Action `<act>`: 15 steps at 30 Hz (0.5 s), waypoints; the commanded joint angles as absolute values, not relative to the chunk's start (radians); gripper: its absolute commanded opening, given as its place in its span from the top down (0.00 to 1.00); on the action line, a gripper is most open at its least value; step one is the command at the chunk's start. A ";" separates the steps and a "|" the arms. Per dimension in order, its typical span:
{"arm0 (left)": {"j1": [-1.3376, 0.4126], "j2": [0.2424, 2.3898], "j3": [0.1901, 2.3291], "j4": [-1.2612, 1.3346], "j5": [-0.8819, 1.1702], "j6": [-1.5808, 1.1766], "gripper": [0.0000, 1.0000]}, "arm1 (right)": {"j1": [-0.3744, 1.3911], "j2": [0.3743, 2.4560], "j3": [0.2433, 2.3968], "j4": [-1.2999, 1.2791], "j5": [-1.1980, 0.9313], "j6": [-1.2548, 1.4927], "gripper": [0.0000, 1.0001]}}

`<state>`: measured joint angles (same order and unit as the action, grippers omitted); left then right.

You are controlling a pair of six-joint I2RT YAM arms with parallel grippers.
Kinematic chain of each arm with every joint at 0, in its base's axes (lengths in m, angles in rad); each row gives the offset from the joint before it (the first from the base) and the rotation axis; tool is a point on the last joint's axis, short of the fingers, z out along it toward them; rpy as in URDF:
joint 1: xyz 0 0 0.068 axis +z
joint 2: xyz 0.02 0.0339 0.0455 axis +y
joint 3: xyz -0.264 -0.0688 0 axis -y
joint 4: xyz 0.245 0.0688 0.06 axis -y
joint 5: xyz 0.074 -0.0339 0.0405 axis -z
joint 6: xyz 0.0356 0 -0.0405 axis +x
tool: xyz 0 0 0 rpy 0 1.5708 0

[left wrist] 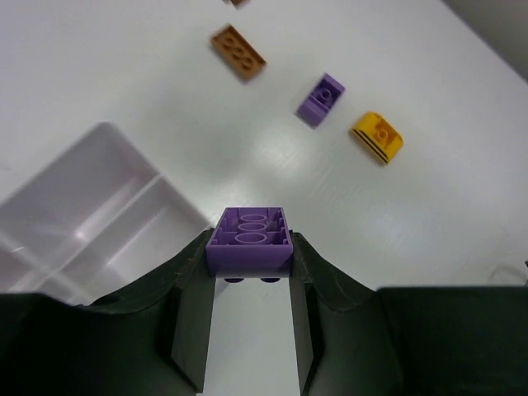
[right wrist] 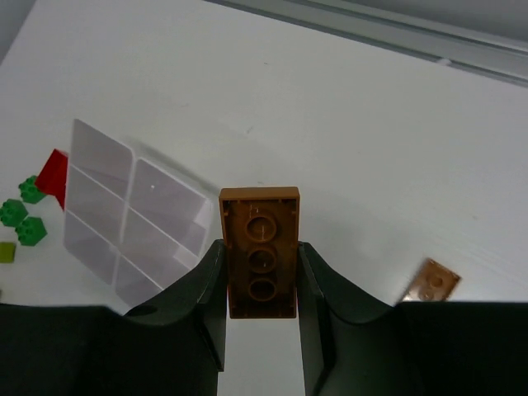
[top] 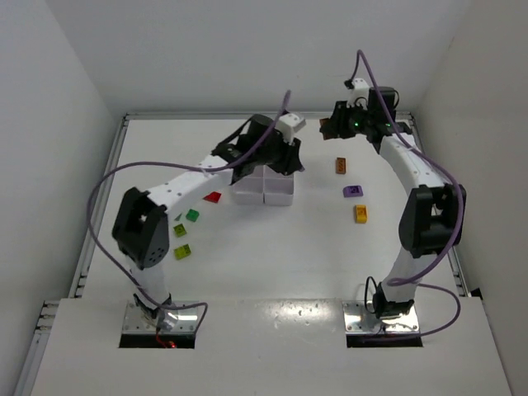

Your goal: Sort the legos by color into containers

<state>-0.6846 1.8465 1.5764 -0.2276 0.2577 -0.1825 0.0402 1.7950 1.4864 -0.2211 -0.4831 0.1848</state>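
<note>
Two bricks gripped: purple brick (left wrist: pixel 248 240) in closed left jaws, just beside the tray (left wrist: pixel 91 206); orange-brown brick (right wrist: pixel 261 252) in closed right jaws, well apart from it. Carry step; next, centring each above its own compartment, then releasing.

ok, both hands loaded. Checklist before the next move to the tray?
1. left hand shut on purple studded plastic brick: ok.
2. right hand shut on orange-brown flat plastic brick: ok.
3. Purple brick over white four-compartment plastic tray: not ok, the tray lies beside it.
4. Orange-brown brick over tray: not ok, the tray is well off to one side.
5. Compartments free: ok, those visible look empty.
6. Hands clear of each other: ok.
</note>
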 commanded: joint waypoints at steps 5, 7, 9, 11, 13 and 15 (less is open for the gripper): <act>-0.572 1.678 1.384 -0.172 0.265 -0.236 1.00 | 0.153 1.930 1.650 -0.193 -0.561 0.161 1.00; -0.534 1.669 1.374 -0.172 0.276 -0.247 1.00 | 0.178 1.948 1.660 -0.209 -0.561 0.149 1.00; -0.511 1.660 1.365 -0.172 0.285 -0.247 1.00 | 0.207 1.963 1.669 -0.209 -0.561 0.138 1.00; -0.482 1.660 1.365 -0.172 0.294 -0.247 1.00 | 0.216 1.974 1.669 -0.209 -0.561 0.138 1.00; -0.456 1.660 1.365 -0.172 0.308 -0.256 1.00 | 0.248 1.983 1.669 -0.209 -0.561 0.127 1.00; -0.440 1.660 1.365 -0.172 0.308 -0.256 1.00 | 0.262 1.983 1.678 -0.199 -0.561 0.118 1.00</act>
